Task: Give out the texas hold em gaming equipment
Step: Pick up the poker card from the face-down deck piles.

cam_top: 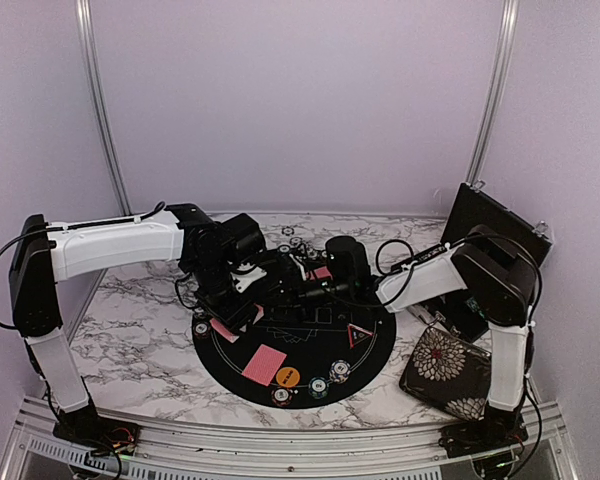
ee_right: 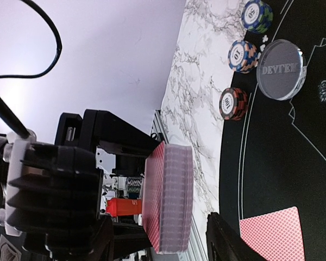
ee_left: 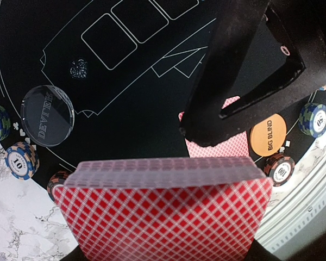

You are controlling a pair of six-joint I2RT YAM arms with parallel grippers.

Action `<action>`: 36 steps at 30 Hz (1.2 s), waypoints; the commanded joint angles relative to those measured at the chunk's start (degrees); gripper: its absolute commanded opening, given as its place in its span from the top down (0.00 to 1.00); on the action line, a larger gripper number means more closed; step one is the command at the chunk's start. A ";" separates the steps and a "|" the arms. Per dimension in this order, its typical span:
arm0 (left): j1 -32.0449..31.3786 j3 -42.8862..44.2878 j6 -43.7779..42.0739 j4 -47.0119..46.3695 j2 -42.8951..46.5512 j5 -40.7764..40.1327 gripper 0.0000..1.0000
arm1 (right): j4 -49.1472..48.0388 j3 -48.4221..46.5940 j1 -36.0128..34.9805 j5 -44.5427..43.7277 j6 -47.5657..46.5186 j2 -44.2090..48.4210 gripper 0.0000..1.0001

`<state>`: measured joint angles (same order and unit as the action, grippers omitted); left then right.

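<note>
Gripping a thick deck of red-backed, diamond-patterned playing cards (ee_left: 168, 217) by its sides, the left gripper (ee_left: 168, 242) holds it edge-up above the far part of the round black felt mat (cam_top: 325, 352). The right gripper (ee_right: 163, 240) faces it from the right with its jaws parted, one black finger (ee_right: 228, 242) just beside the deck's top card with a narrow gap showing; it clamps nothing.

One face-down red-backed card (cam_top: 265, 362) lies on the near half of the mat, with an orange round disc printed BIG BLIND (ee_left: 268, 134) just to its right. Striped poker chips (cam_top: 319, 386) sit along the mat's near rim. A small red-edged black triangle (cam_top: 360, 334) rests on the mat's right side. At the far left rim lies a translucent engraved round disc (ee_right: 281, 69) beside more striped chips (ee_right: 243, 55) on the white marble table (cam_top: 130, 340).
</note>
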<state>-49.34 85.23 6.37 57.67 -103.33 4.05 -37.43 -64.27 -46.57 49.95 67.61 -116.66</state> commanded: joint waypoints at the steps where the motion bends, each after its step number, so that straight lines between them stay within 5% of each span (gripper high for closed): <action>1: 0.02 1.69 -0.67 0.25 1.19 0.55 0.54 | -2.87 -2.32 -0.84 0.37 1.58 -1.75 0.46; 36: -0.14 2.62 -0.77 0.16 1.42 0.23 0.54 | -3.33 -5.54 -2.40 1.26 3.11 -6.21 0.60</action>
<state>-49.34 85.56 6.17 57.67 -103.33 4.03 -40.21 -67.70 -48.62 50.74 70.76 -122.10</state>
